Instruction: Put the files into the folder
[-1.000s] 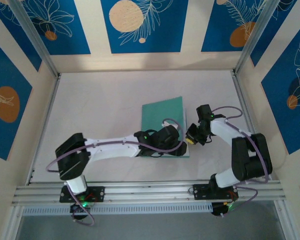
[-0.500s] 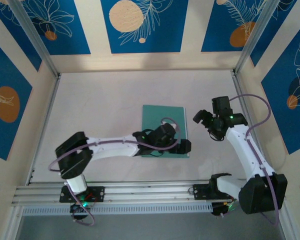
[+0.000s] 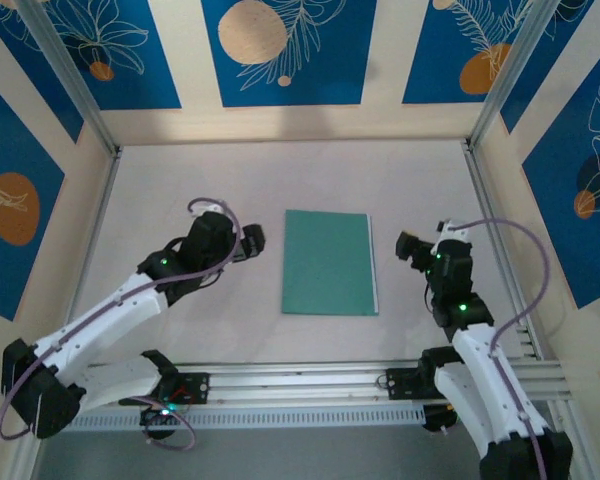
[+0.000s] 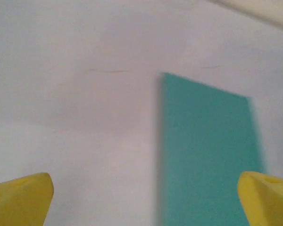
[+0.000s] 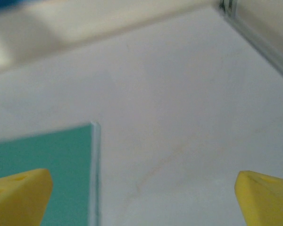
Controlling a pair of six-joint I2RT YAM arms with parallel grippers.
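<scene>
The teal-green folder [image 3: 329, 262] lies shut and flat in the middle of the table. It also appears in the left wrist view [image 4: 207, 155] and the right wrist view [image 5: 37, 160]. A thin pale strip [image 5: 95, 174] runs along its right edge; the files' printed sheets are hidden. My left gripper [image 3: 252, 240] hovers just left of the folder, open, its yellow fingertips [image 4: 21, 197] wide apart with nothing between them. My right gripper [image 3: 408, 247] sits just right of the folder, also open and empty, its fingertips [image 5: 266, 195] spread over bare table.
The pale table [image 3: 200, 180] is ringed by low cream walls with blue patterned panels [image 3: 280, 50]. A metal corner post [image 5: 254, 33] stands at the far right. An aluminium rail [image 3: 300, 385] carrying both arm bases runs along the near edge.
The left arm lifted off the folder and swung back to its left. The right arm withdrew to the right. The folder's cover now lies flat and uncovered.
</scene>
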